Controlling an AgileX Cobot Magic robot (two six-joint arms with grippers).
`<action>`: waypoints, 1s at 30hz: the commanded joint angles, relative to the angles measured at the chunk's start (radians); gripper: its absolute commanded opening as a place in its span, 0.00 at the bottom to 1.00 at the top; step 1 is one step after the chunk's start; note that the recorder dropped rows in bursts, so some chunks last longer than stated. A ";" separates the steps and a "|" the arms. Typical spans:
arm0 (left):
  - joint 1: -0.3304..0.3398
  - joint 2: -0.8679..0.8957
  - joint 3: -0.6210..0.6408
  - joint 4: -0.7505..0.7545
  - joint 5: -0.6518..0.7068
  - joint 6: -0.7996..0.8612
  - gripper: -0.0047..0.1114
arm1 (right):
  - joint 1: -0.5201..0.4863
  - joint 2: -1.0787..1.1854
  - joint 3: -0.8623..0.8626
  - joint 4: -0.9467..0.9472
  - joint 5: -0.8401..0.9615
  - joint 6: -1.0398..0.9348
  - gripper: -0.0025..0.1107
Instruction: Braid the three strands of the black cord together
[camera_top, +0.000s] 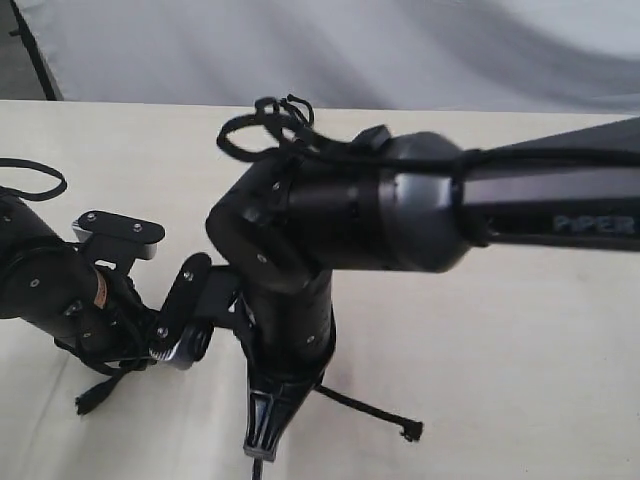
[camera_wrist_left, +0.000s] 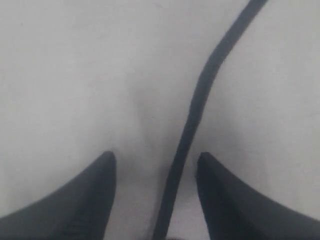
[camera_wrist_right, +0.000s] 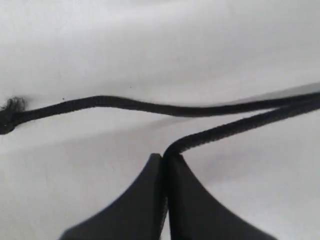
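One black strand (camera_top: 365, 408) lies on the pale table and ends in a small knotted tip (camera_top: 410, 432), right of my right gripper (camera_top: 262, 440), which points down at the near edge. In the right wrist view that gripper (camera_wrist_right: 164, 156) is shut on a strand (camera_wrist_right: 235, 127) pinched at its tips. A second strand (camera_wrist_right: 125, 104) runs past just beyond it to a frayed tip (camera_wrist_right: 10, 112). My left gripper (camera_wrist_left: 156, 165) is open just over the table, and a strand (camera_wrist_left: 200, 95) passes between its fingers without touching them. The cord's knot is hidden.
The right arm's thick body (camera_top: 420, 205) crosses the middle of the exterior view, with looped arm cables (camera_top: 260, 130) above it. The left arm (camera_top: 50, 285) crouches at the left. A dark cord end (camera_top: 90, 400) lies below it. The table's far edge (camera_top: 500, 108) meets a grey backdrop.
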 joint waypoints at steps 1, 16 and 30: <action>0.002 0.015 0.006 0.003 0.017 0.003 0.46 | -0.074 -0.084 -0.006 -0.081 0.064 0.087 0.03; 0.002 0.015 0.006 0.003 0.017 0.003 0.46 | -0.491 -0.061 0.034 -0.094 -0.063 0.240 0.03; 0.002 0.015 0.006 0.003 0.013 0.005 0.46 | -0.569 0.051 0.107 -0.101 -0.162 0.385 0.03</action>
